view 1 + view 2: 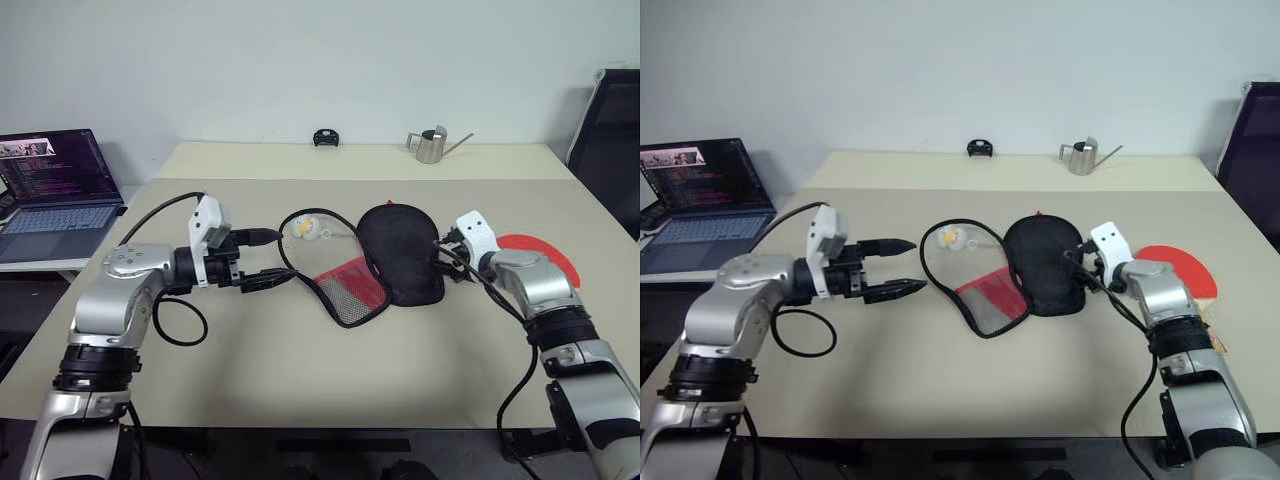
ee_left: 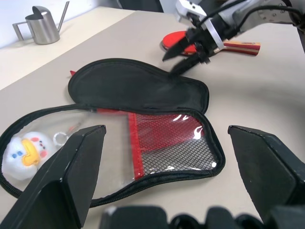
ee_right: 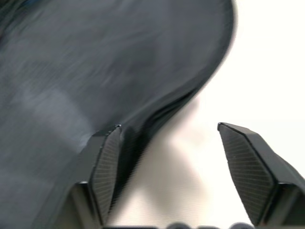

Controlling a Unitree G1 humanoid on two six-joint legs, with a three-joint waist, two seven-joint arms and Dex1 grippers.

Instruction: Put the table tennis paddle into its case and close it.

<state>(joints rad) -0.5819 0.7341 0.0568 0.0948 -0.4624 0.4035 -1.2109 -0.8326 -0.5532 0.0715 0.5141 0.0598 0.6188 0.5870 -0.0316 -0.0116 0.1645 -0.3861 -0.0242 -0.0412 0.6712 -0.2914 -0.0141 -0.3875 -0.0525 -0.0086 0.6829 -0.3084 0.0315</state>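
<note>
A: Case (image 1: 385, 265)?
B: Unzipped mid-desk (image 1: 250, 370), black flap up. Paddle (image 1: 1180, 268) near the right edge.
A: Grippers?
B: Right gripper (image 2: 183, 52) released at flap's rim; left gripper (image 1: 898, 266) spread wide, empty.

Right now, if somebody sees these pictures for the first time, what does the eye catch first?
The case lies unzipped and spread open mid-table, black lining up, a small plush charm within the outline of its clear half. The open right gripper is at its edge, the open left gripper opposite. The table tennis paddle lies behind the right arm.
</note>
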